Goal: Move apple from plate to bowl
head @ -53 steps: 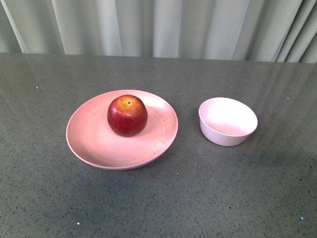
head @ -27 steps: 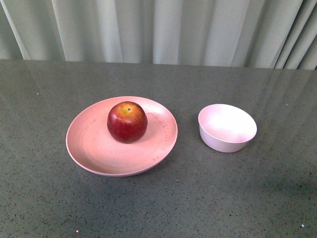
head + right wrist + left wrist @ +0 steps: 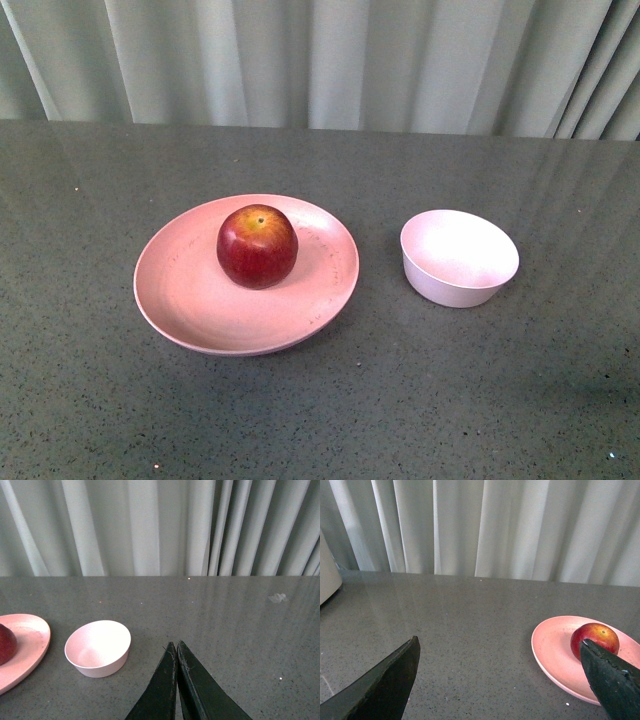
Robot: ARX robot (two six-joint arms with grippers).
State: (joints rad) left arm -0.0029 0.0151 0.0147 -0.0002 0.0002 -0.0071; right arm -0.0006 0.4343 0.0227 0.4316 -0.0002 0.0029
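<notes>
A glossy dark red apple with a yellow-orange top sits on the wide pink plate, toward its far side. The small pale bowl stands empty to the plate's right. Neither arm appears in the front view. In the left wrist view my left gripper is open above bare table, with the apple and plate beyond one fingertip. In the right wrist view my right gripper is shut with nothing in it, and the bowl stands apart from it, with the plate's edge past the bowl.
The dark grey speckled table reaches back to pale curtains. A whitish object shows at the edge of the left wrist view. A small pale scrap lies on the table far from the bowl.
Between one second and half a second ago the front view shifted, so plate, apple and bowl sit slightly lower in the picture. None of the three has moved since.
</notes>
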